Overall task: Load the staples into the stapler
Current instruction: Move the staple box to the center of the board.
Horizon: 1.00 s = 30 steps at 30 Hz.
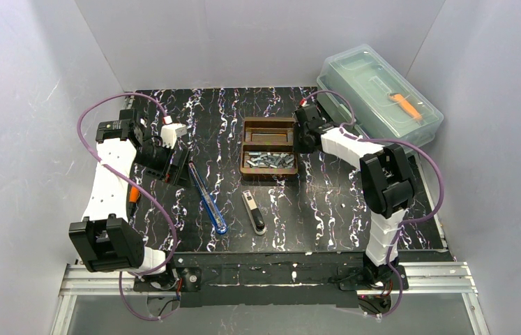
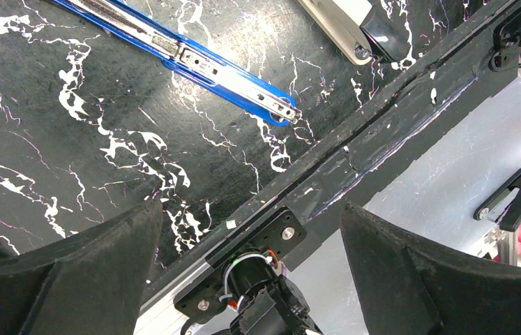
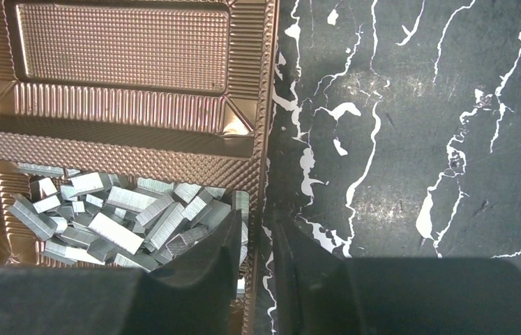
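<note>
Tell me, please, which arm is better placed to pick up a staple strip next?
Right. The right tool straddles the brown tray's right wall, one finger over the staples. The left tool hangs open beside the blue stapler, away from the tray.

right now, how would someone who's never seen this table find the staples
On the black marbled table, find the brown tray with two compartments near the back. The staples are the heap of short silvery-grey strips in its nearer compartment; the farther one holds none.
</note>
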{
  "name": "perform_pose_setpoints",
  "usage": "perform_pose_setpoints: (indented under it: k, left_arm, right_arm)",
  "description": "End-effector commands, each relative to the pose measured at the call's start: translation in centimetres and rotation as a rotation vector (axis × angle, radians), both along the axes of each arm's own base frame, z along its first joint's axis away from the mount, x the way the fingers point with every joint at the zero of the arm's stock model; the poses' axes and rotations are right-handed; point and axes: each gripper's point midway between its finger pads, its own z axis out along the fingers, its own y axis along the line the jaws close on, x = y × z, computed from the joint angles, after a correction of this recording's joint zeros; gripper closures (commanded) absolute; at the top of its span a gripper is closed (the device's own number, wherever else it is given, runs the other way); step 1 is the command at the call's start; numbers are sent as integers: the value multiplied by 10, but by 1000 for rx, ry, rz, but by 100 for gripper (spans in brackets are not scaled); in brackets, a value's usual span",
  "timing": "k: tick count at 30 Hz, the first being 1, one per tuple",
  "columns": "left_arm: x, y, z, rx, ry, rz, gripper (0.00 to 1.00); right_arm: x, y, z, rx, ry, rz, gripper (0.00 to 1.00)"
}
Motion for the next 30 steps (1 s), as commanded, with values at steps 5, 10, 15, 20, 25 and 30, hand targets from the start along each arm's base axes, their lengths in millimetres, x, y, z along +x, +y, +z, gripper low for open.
perform_pose_setpoints:
  k: [5,10,15,20,25,30]
  left_arm:
    - [-7,-2,12,-8,-31,-16,2]
    - [-7,-3,13,-9,-38,-19,2]
    - [-9,-4,12,-16,-35,-22,2]
    - [-12,-6,11,-28,-30,-32,2]
    - [-16,-8,8,-41,-14,-54,2]
    - [-22,-10,8,-53,-9,-80,2]
  right_arm:
    - [-4,-20,9,-75,-47,-29,79]
    - [-19,-31,0,-114,-26,-18,81]
    - [-27,-45,8,-139,-40,-33,85]
    - [-41,-72,14,-177,-41,-69,86]
    - [-53,-96,12,-197,-31,-97,86]
    - [-56,-106,10,-221,-17,-105,72]
